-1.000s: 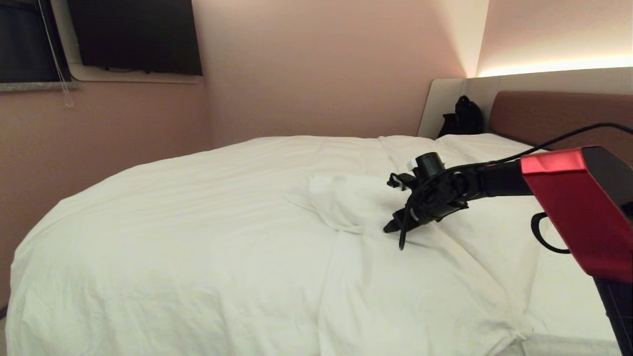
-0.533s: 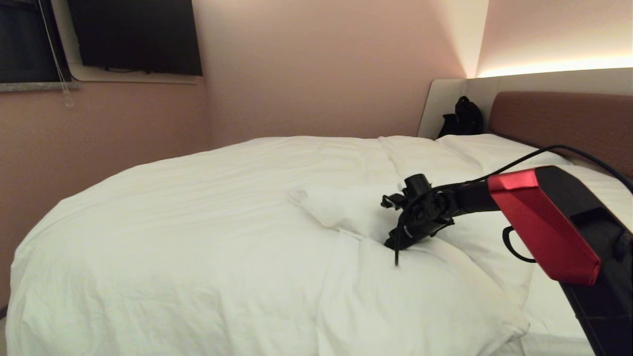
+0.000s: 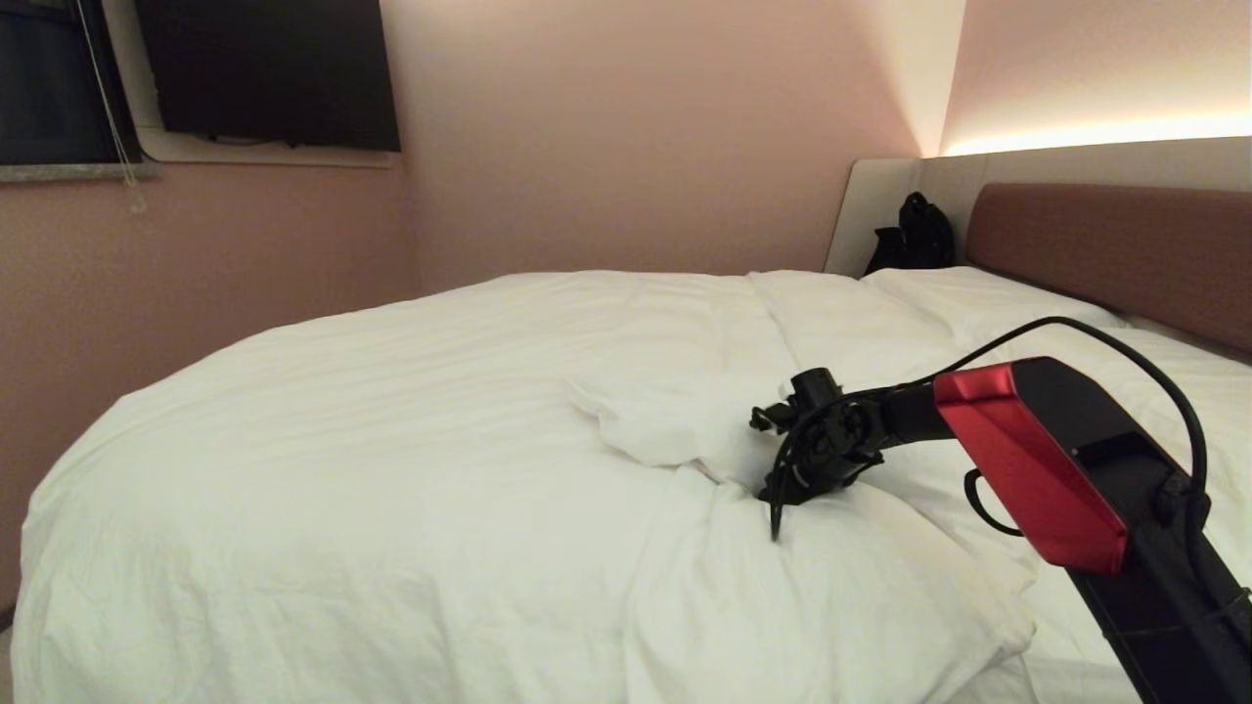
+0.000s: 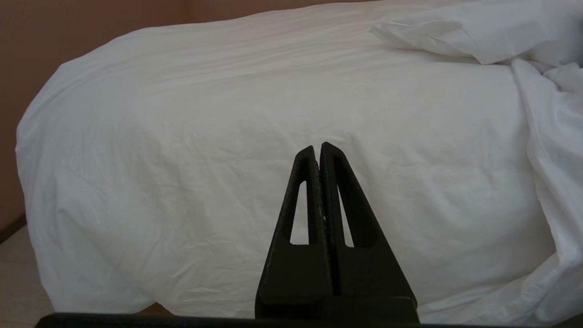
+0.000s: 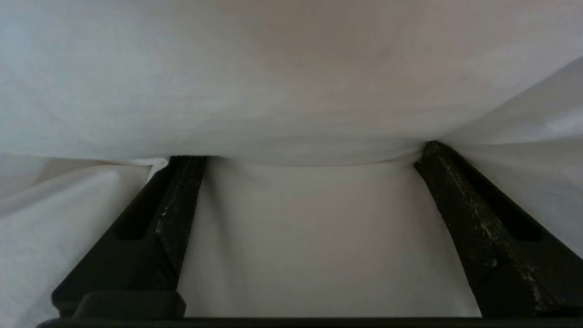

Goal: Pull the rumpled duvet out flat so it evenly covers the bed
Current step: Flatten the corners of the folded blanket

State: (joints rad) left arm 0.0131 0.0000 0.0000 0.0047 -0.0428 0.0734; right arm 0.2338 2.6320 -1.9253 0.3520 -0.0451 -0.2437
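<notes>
1. One duvet [image 3: 391,460] is spread over one bed [image 3: 1095,645]; two pillows [image 3: 939,303] are seen by the headboard [image 3: 1115,254].
2. The right gripper [image 5: 300,155] is held wide, its tips pressed into a bunched fold near the middle.
3. The left gripper [image 4: 317,148] is pinched together, empty, facing the duvet's hanging side.

The right arm [image 3: 1037,460] has a glossy red casing over a black body, narrowing to a slim black forearm and a cluttered black wrist. A thin black cable [image 3: 1105,337] arcs above it. Both grippers have matte black, wedge-shaped fingers [image 5: 478,218] with slotted cut-outs, scuffed pale along their edges.
</notes>
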